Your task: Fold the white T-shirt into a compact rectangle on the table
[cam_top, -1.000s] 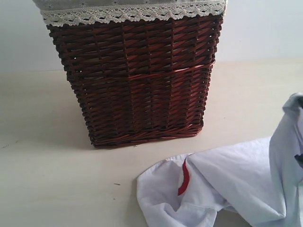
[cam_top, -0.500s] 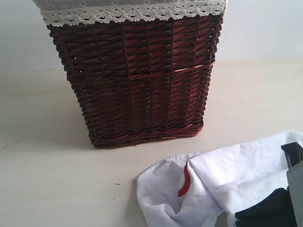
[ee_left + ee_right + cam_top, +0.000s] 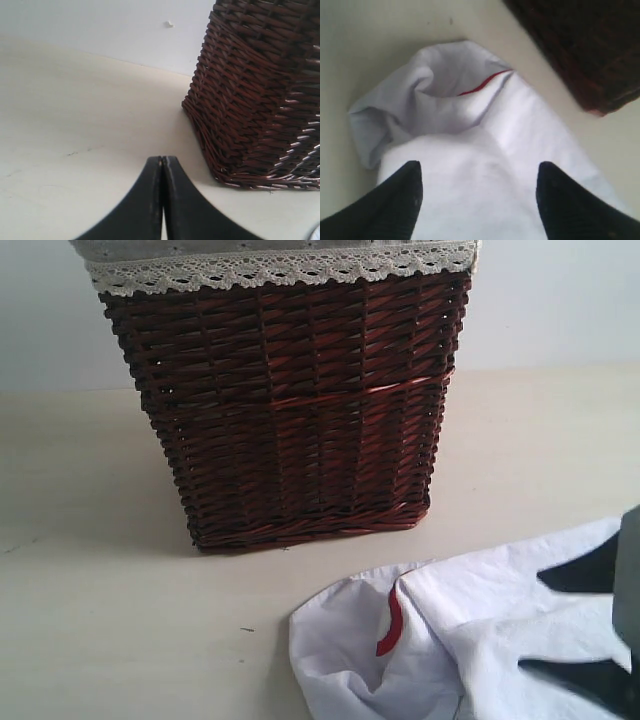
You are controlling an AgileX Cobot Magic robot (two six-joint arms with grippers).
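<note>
Pale wall and a broad, matte beige table [image 3: 90, 570] fill the exterior view. A tall dark-red wicker basket trimmed with white lace [image 3: 300, 410] stands toward the table's far edge. On the near side, in front of the basket's right corner and apart from it, lies the soft white T-shirt [image 3: 480, 600], bunched, with a curved red mark showing in a fold. A second ago its right part hung raised off the table, and half a second ago the right gripper [image 3: 532, 620] had come down with it. Now the two black fingers stand wide apart over the cloth and hold nothing. We read that as a release: the lifted part has been laid over the rest.

From the left wrist we see the left gripper [image 3: 162, 167] with its fingers pressed together on nothing, above bare table beside the basket's foot.

From the right wrist, the spread fingertips [image 3: 410, 180] frame white cloth lying flat on the table, and beyond them is a rumpled pocket with the red line.

We judge one fold placed, but the outline is still ragged and no rectangle yet. A fresh grasp on a loose edge seems needed next.
</note>
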